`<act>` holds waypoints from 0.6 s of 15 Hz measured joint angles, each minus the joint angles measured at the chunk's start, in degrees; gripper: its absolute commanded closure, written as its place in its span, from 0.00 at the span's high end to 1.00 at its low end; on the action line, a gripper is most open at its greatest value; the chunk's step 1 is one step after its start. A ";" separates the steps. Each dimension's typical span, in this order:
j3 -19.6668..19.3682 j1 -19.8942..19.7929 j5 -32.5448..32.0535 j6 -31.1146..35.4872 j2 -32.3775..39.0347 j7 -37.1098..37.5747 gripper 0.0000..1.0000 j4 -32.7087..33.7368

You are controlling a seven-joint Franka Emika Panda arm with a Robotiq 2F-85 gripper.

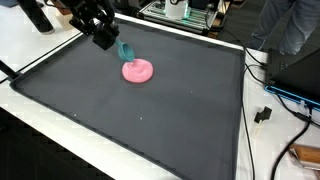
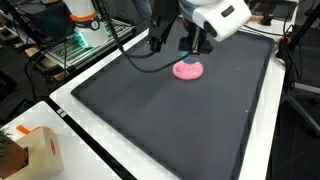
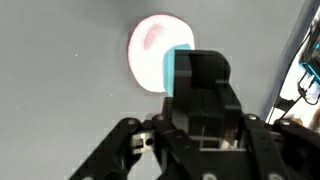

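Note:
A pink round disc (image 1: 138,71) lies on the dark mat (image 1: 150,120) near its far side; it also shows in the other exterior view (image 2: 188,69) and in the wrist view (image 3: 152,45). My gripper (image 1: 112,43) hangs just above and beside the disc, also seen in an exterior view (image 2: 199,45). In the wrist view the gripper's fingers (image 3: 203,62) are half open, gripping a black block that holds a small teal object (image 3: 181,68), which sticks out at the fingertips over the disc's edge. The teal object (image 1: 125,50) hangs tilted above the disc; I cannot tell whether it touches the disc.
The mat lies on a white table (image 1: 40,115). Cables and a black plug (image 1: 263,114) lie off one side. A cardboard box (image 2: 28,150) stands at a table corner. Racks and equipment (image 2: 80,35) stand behind the far edge.

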 measured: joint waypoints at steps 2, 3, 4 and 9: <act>0.16 0.99 -1.75 1.79 -1.94 1.32 0.25 -0.80; 0.19 1.57 -2.83 2.72 -2.91 2.07 0.25 -1.29; 0.25 2.14 -3.97 3.67 -3.79 2.95 0.25 -1.73; 0.50 5.30 -11.25 8.37 -7.95 8.29 0.25 -4.50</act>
